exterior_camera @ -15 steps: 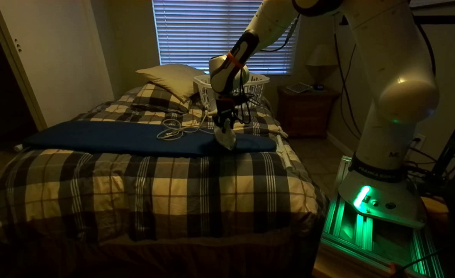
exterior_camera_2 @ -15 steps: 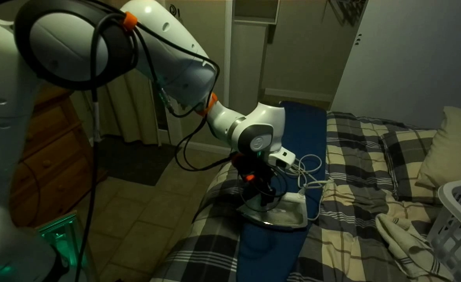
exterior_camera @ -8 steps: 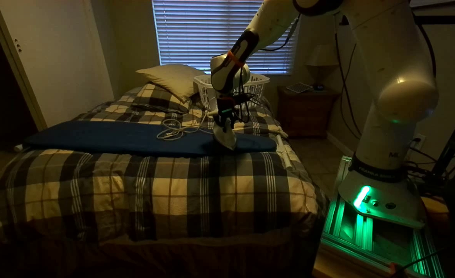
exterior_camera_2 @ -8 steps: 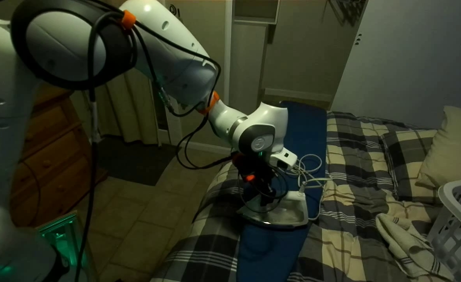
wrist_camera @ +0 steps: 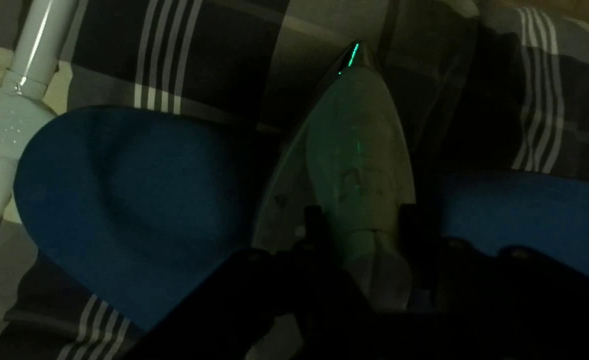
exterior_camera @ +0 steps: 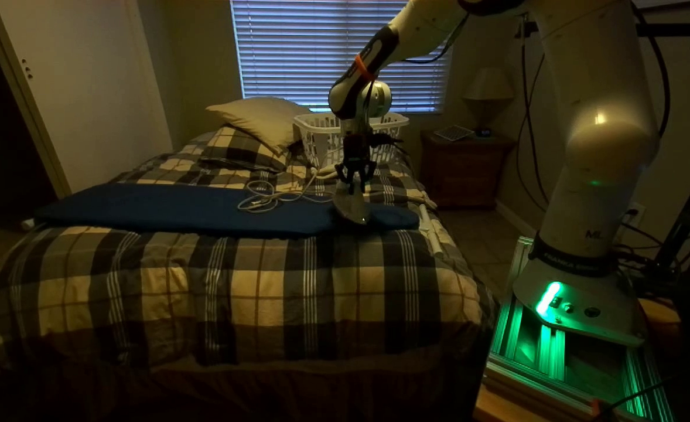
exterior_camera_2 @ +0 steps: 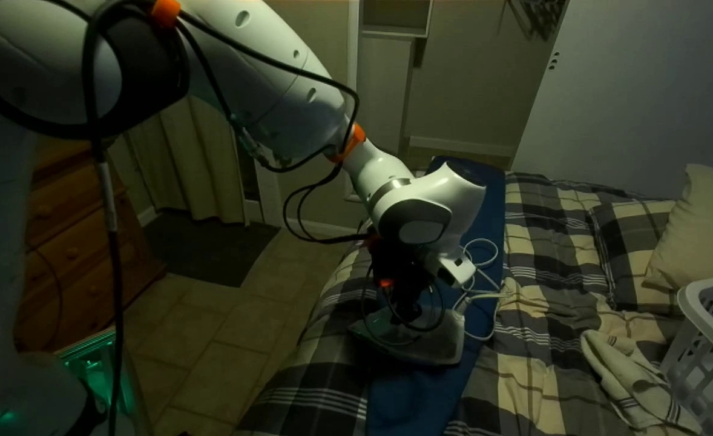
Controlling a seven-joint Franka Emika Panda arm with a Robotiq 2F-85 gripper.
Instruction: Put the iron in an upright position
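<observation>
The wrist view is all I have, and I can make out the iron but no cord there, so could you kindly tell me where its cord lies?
Observer: In an exterior view the cord lies in loose loops on the blue ironing board, on the side of the iron away from the board's rounded end.
Operator: Thank you; does anything stand farther up the bed?
Observer: Yes, a white laundry basket stands on the bed, near the pillows.
Operator: I see; does any cloth lie near that?
Observer: Yes, a pale striped towel lies beside it, though I cannot tell whether the two touch.
</observation>
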